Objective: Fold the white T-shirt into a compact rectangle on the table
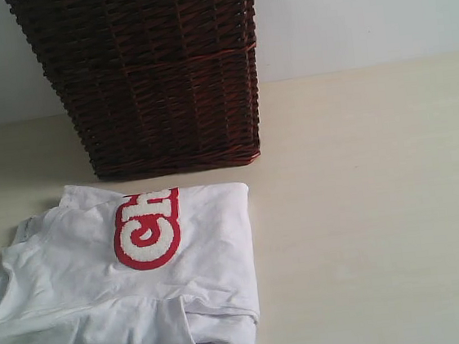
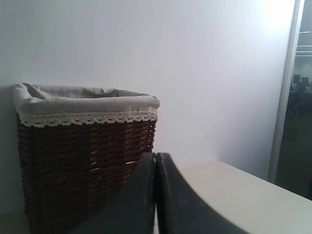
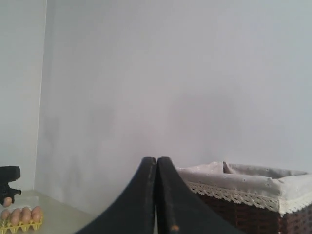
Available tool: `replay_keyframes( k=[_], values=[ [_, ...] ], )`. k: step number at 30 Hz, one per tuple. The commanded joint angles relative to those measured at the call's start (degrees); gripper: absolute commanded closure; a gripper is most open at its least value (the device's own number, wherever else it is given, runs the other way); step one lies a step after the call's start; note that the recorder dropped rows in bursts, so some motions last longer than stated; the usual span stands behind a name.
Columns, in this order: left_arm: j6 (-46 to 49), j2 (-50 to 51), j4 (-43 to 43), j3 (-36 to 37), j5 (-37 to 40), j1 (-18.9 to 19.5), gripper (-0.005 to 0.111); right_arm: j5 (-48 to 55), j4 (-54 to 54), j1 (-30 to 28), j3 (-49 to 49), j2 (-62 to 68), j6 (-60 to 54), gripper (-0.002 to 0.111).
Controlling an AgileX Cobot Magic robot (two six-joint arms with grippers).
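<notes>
The left gripper (image 2: 156,159) has its dark jaws pressed flat together, clamping nothing and touching nothing. The right gripper (image 3: 156,163) is the same, jaws fully together and empty. Neither appears in the exterior view.

Nearest in that view, the white T-shirt (image 1: 104,304) lies folded into a rough rectangle at the front left of the table (image 1: 381,205), with its red patch of fuzzy white letters (image 1: 147,230) facing up. Just behind it, apart from the cloth, stands the dark wicker basket (image 1: 153,73) with its lace-trimmed liner (image 2: 87,105). The basket stands against the pale wall (image 1: 360,10). A yellow tray of brown eggs (image 3: 19,217) sits off to one side in the right wrist view.
</notes>
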Motion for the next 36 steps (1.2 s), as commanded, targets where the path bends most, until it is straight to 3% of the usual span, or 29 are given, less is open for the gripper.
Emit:
replay_keyframes(
  k=[1,11,18,36],
  values=[
    [0.0,-0.2,-0.4,0.3,-1.0,-0.3,0.107,0.7,-0.1,-3.8,4.6,-3.9,0.4,0.108],
    [1.5,-0.2,-0.3,0.3,0.1,-0.3,0.107,-2.2,2.4,-13.4,12.3,-3.9,0.3,0.108],
    [1.4,-0.2,-0.1,0.3,3.5,-0.3,0.107,-1.7,2.4,-13.5,12.3,-3.9,0.3,0.108],
    [1.4,-0.2,-0.1,0.3,3.6,-0.3,0.107,2.7,2.5,-13.5,12.3,-3.9,0.9,0.108]
  ],
)
